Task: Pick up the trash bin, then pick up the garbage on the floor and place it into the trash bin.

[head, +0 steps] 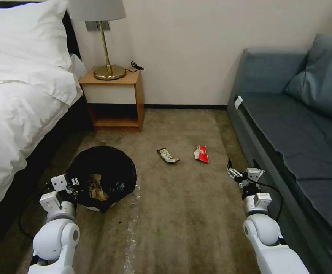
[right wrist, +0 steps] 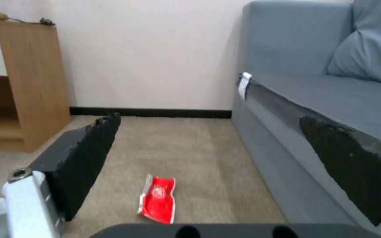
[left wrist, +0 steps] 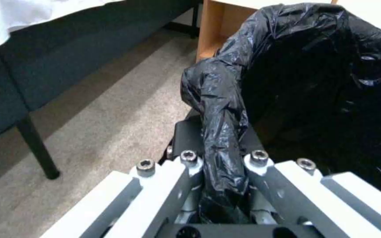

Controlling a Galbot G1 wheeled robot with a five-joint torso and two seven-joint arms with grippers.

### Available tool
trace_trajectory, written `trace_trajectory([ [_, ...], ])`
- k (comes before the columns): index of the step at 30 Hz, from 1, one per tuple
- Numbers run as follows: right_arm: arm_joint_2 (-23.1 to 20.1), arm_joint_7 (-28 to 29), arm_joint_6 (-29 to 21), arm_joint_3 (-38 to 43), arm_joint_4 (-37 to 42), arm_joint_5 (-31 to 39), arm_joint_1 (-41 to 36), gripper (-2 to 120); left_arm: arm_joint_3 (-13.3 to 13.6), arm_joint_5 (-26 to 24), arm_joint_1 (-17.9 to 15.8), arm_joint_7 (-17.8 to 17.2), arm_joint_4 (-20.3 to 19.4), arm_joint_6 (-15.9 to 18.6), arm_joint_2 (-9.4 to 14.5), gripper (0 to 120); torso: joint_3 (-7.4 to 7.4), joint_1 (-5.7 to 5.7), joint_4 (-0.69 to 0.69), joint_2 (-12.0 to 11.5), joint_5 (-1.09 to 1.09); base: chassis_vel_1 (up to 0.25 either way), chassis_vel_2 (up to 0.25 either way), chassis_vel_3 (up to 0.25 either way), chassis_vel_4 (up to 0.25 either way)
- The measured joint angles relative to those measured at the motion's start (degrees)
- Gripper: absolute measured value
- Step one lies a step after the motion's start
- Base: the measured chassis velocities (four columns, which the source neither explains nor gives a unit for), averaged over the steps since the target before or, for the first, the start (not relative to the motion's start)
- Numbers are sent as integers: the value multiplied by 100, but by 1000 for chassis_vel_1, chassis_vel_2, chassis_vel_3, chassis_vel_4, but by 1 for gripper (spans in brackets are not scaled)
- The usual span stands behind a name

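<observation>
Looking down from the head, the trash bin point(head: 102, 179) lifted off the floor point(head: 181, 213) could tip, held by one rim. At the left wrist, the left hand point(left wrist: 219, 155) pinches the bin's rim through the black liner (slippery). At the right wrist, the right hand point(right wrist: 208, 158) gapes empty above the red wrapper point(right wrist: 157, 199).

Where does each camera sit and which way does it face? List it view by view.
Head view: high, looking down the floor; both arms show, the left gripper at the trash bin, the right gripper open by the sofa.
Left wrist view: behind fingers shut on the bin's black bag.
Right wrist view: low between open fingers, facing the red wrapper.
Shared: head and right wrist views both show the wrapper, sofa and nightstand.
</observation>
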Motion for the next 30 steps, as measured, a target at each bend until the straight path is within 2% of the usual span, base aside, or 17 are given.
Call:
trace_trajectory([
  [30,-23,-46,47,-45,21,-133,-113,100,55,7,-34,10,30,-34,-41,4,0,0,1,0,0,-87,89,88,-91],
])
